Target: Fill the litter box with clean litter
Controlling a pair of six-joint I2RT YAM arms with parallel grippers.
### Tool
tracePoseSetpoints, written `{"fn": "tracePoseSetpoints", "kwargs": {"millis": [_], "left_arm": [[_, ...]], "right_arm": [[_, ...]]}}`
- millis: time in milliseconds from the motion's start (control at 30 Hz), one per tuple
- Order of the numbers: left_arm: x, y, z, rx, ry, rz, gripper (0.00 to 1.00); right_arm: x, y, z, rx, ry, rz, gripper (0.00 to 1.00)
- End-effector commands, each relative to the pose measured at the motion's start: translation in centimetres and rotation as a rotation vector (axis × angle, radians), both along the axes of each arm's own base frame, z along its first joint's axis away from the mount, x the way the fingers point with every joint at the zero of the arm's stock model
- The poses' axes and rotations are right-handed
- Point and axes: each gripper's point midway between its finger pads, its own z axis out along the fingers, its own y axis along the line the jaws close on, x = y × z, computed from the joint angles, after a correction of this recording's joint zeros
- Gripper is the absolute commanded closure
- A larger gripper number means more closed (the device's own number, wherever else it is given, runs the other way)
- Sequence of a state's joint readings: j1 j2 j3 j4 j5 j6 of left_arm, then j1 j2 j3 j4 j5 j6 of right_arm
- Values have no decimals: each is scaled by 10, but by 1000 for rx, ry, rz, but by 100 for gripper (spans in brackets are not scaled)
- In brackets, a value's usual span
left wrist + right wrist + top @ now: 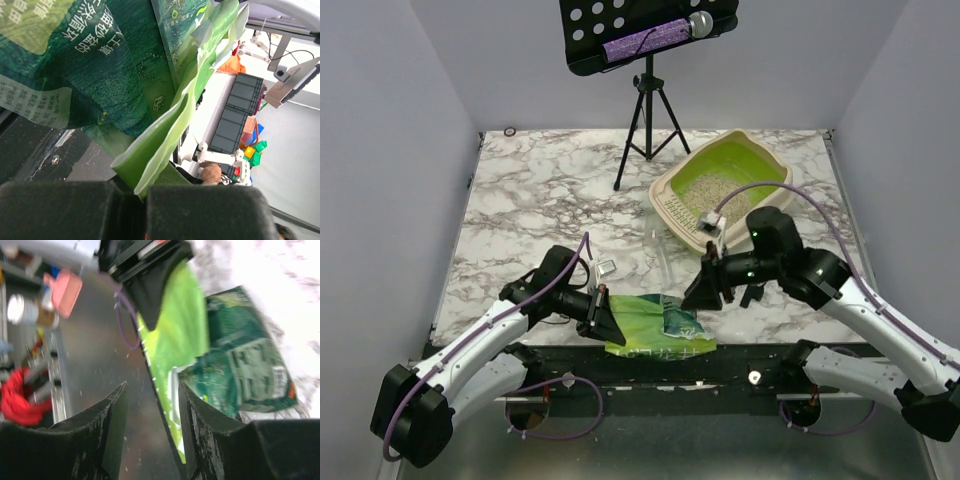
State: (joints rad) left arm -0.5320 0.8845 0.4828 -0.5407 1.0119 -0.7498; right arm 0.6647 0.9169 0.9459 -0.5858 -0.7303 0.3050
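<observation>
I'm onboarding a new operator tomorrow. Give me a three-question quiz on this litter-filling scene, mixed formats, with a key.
1. True or false: the litter box already holds some litter.
2. Which gripper is pinching the green bag? A) left gripper B) right gripper C) both
3. Fill in: the bag lies at the table's ____ edge, between the two arms.

Key
1. True: pale granules cover part of the green floor.
2. A. The left wrist view shows its fingers shut on the bag's rim; the right gripper's jaws are apart with part of the bag between them.
3. near
</observation>
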Motion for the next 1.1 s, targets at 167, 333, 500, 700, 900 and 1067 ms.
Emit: {"fn": "tracePoseSetpoints", "kwargs": {"millis": [167, 333, 500, 700, 900, 1067], "left_arm": [[19, 2, -11, 80, -47, 85, 100], [19, 1, -15, 78, -38, 91, 100], [18, 2, -16, 80, -38, 95, 100], [18, 2, -18, 72, -26, 97, 100], [18, 4, -20, 71, -19, 94, 100], [20, 7, -22, 68, -18, 87, 100]], "right_arm": [[-53, 29, -26, -211, -275, 318, 44], [-70, 45, -46, -314, -435, 407, 44], [-71, 60, -58, -341, -545, 409, 43], [-70, 75, -66, -349, -638, 411, 43], [-76, 80, -88, -400, -656, 447, 43], [-72, 72, -108, -459, -655, 423, 43]]}}
